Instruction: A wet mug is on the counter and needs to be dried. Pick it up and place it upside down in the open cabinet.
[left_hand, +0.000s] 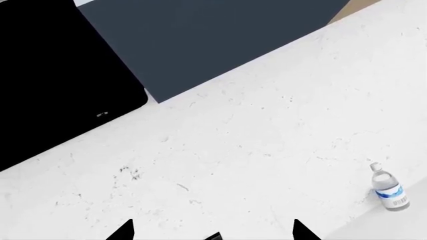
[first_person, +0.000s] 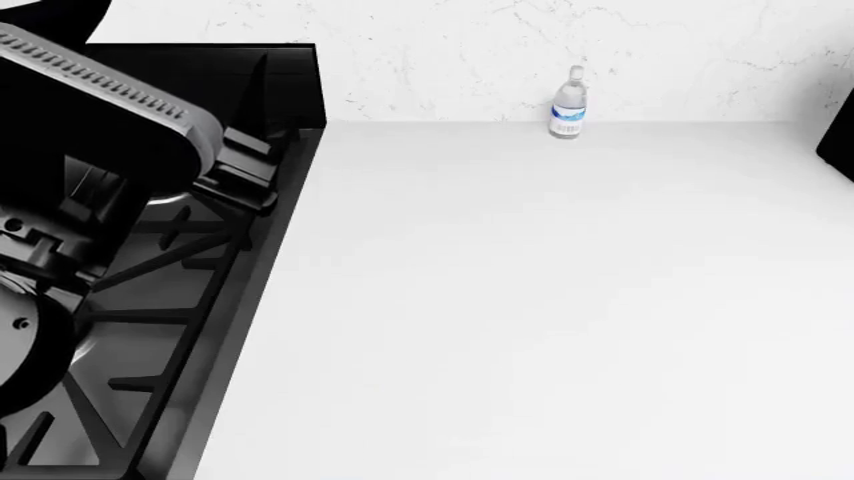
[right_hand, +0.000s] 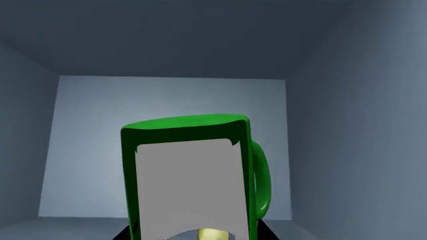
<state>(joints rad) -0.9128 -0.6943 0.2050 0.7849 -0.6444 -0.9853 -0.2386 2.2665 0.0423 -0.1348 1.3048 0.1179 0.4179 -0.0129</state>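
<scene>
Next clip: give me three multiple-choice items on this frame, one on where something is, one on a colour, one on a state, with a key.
1. Where does the water bottle stand?
A. at the back of the counter by the wall
B. on the stove
C. inside the cabinet

2. What colour is the mug outside?
A. red
B. bright green
C. blue

3. What surrounds the mug in the right wrist view?
A. stove grates
B. open worktop
C. the grey-blue walls of the cabinet

Key: 1 A, the head view shows it at the counter's far edge against the speckled wall; 2 B, its body and handle are green; 3 C, grey-blue walls and a back panel enclose it.
</scene>
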